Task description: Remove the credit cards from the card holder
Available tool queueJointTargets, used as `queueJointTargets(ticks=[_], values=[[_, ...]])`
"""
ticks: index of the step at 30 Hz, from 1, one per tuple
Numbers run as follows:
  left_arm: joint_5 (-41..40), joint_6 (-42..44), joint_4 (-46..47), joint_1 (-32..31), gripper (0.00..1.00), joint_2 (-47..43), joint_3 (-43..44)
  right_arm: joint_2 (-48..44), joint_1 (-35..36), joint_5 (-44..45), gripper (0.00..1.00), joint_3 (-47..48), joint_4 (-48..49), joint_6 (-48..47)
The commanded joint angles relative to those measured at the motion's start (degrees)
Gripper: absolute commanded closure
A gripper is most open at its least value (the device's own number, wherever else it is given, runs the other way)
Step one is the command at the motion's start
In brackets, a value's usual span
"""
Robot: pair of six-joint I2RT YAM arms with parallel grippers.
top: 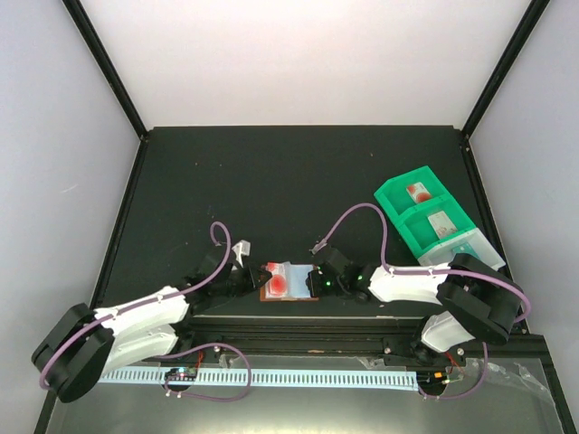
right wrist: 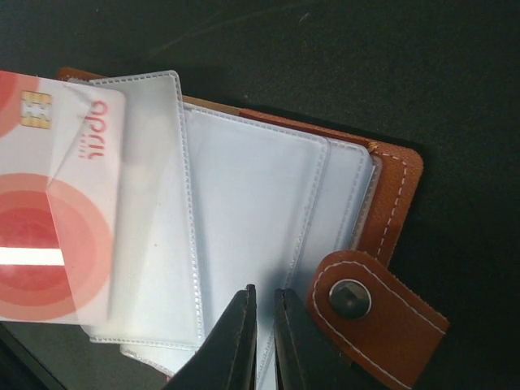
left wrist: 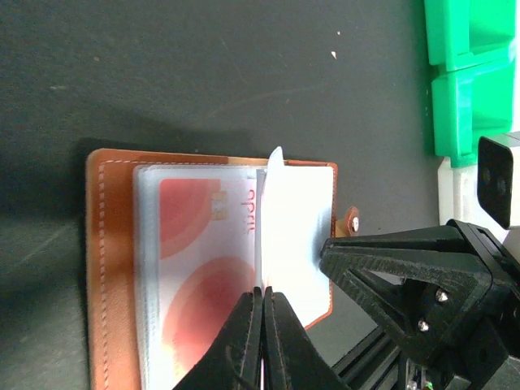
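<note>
Top external view put the card holder (top: 288, 282) open on the worktop (top: 271, 181) at the near edge, between your two arms and well apart from the green tray (top: 389, 194), where two cards lay; left wrist view had your left claw (left wrist: 262, 296) shut on the lower edge of a lifted sleeve (left wrist: 296, 227), holding it off the red-and-white card (left wrist: 195, 268) in the pocket beneath; right wrist view showed your right claw (right wrist: 264, 294) narrowed to a slit on the edge of the stacked sleeves (right wrist: 252, 211), just beside the snap tab (right wrist: 366, 313), apparently pinching them. To do this well, you needed that right claw to anchor the holder while the left traded the sleeve for the card's bare edge alone; a slow pull straight along the pocket mouth looked safest, lest the holder drag.
</note>
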Motion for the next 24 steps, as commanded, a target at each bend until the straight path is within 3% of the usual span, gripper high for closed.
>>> queueJointTargets(ticks=[1,10,14,24], values=[[-3.9,1.9,-9.0,1.2,0.98,-4.6,1.6,0.6,-0.4,3.1,0.89,0.8,-4.7,-1.1],[-7.6,3.5,-17.8,2.0,0.98,-10.7,4.4,-2.5,-1.4,3.9,0.87,4.9,-8.7,-3.8],[-6.5,1.3,-15.0,2.2,0.98,-15.4,3.2,-8.1,-1.4,1.6,0.82,5.5,-9.2,-3.5],[-3.2,-5.2,-6.6,2.3,0.99,-27.5,1.5,-16.9,-1.4,-13.9,0.54,0.9,9.3,8.8]])
